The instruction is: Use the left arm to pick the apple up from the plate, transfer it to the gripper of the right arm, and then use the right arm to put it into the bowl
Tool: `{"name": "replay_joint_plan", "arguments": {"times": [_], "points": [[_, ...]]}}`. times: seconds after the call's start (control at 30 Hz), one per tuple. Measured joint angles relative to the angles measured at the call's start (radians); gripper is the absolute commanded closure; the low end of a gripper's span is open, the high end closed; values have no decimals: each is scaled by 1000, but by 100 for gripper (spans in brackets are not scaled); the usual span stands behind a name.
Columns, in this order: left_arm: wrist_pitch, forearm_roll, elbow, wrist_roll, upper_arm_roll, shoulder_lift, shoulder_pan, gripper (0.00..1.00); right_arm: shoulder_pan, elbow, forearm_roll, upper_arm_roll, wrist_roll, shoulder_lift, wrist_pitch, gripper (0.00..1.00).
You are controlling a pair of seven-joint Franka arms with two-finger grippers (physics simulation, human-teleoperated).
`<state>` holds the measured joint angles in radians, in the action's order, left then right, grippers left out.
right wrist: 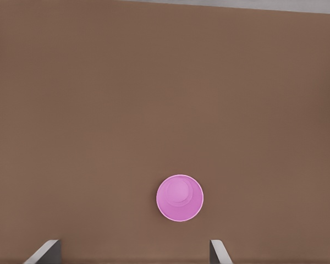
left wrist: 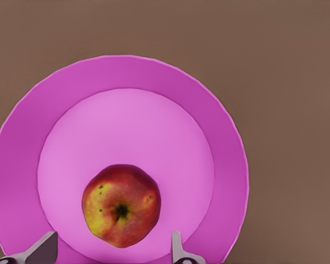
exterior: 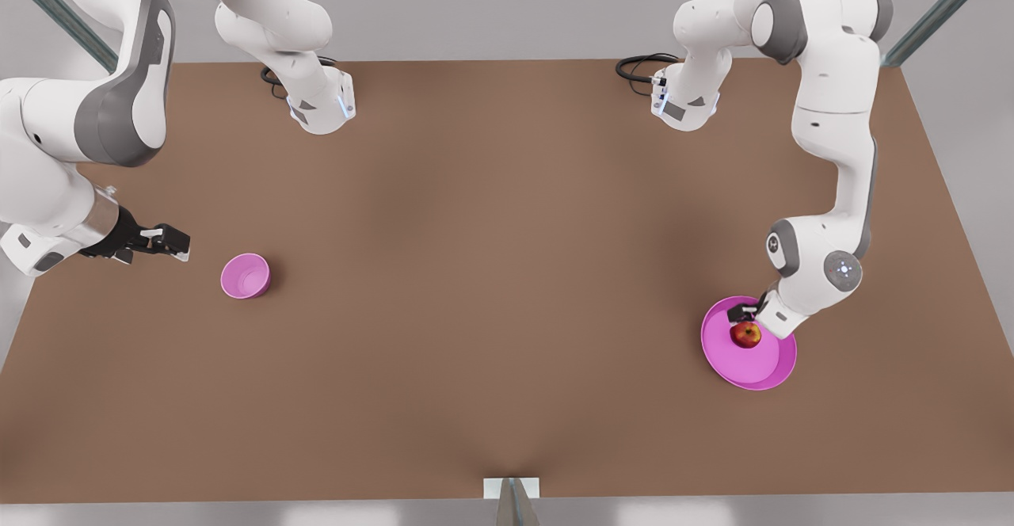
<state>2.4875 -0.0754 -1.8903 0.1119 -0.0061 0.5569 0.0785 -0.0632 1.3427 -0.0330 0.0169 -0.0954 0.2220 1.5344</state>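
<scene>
The apple (exterior: pixel 745 335) lies on the pink plate (exterior: pixel 762 374), no writing legible. The left gripper (exterior: pixel 745 316) hovers just above it, fingers (left wrist: pixel 42 250) spread. Farther off, the right gripper (exterior: pixel 170 243) waits spread beside the bowl (exterior: pixel 245 276).

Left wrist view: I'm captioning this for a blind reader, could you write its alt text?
A red-yellow apple sits on a round pink plate on a brown table. The left gripper is open, its fingertips flanking the apple without touching it.
</scene>
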Motion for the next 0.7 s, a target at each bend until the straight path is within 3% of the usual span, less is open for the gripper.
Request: {"name": "replay_joint_plan", "arguments": {"times": [0.47, 0.6, 0.7], "points": [[113, -1, 17, -10, -2, 83, -3, 2, -8, 3, 0, 0, -9, 0, -3, 0], [129, 0, 23, -13, -2, 96, -3, 24, -7, 3, 0, 0, -13, 0, -5, 0], [136, 2, 23, -17, -1, 96, -3, 25, -7, 3, 0, 0, -15, 0, -5, 0]]}}
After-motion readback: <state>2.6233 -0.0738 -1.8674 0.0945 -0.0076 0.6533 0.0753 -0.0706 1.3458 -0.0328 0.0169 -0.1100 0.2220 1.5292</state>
